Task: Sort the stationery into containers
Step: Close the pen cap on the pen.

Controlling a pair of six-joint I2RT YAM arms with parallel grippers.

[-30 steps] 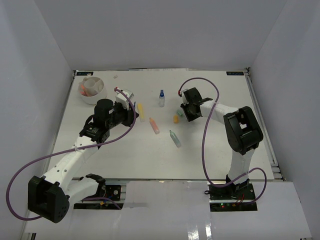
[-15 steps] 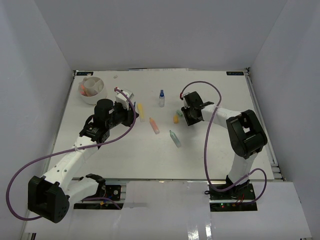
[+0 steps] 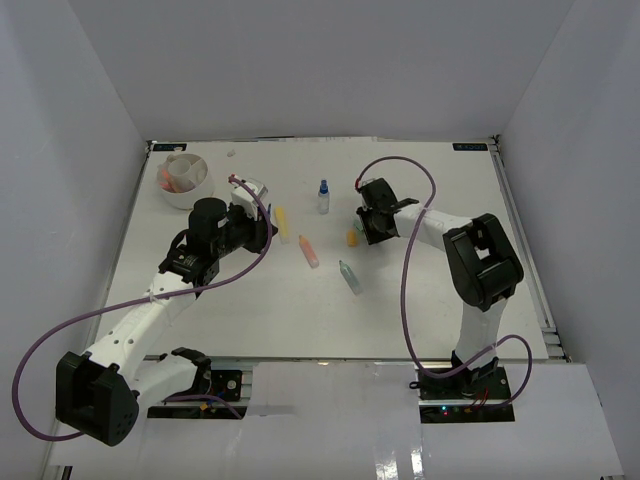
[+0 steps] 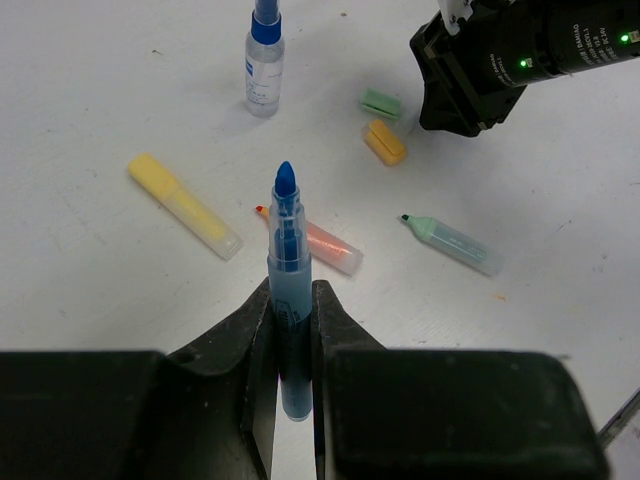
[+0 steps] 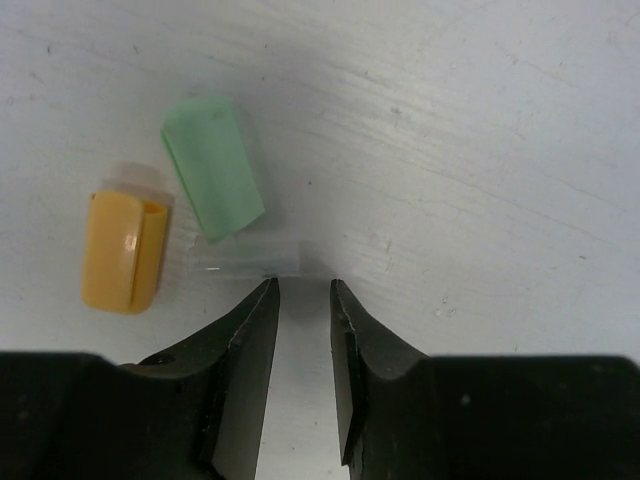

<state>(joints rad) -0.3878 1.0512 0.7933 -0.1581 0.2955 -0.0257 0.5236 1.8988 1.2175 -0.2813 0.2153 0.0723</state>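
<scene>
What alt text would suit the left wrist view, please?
The left gripper clamps a translucent blue plastic marker in its fingers. Beyond it lie a yellow marker, an orange marker, a green marker and a blue-capped clear bottle.

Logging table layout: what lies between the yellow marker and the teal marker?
One orange-pink marker, lying apart from both; the top view shows it clearest.

You're looking at a scuffed, matt white table [image 5: 480, 120]; the green cap [image 5: 212, 165] is dull plastic, the orange cap [image 5: 124, 250] glossier and smooth, and the blue marker [image 4: 289, 290] has a translucent plastic barrel
</scene>
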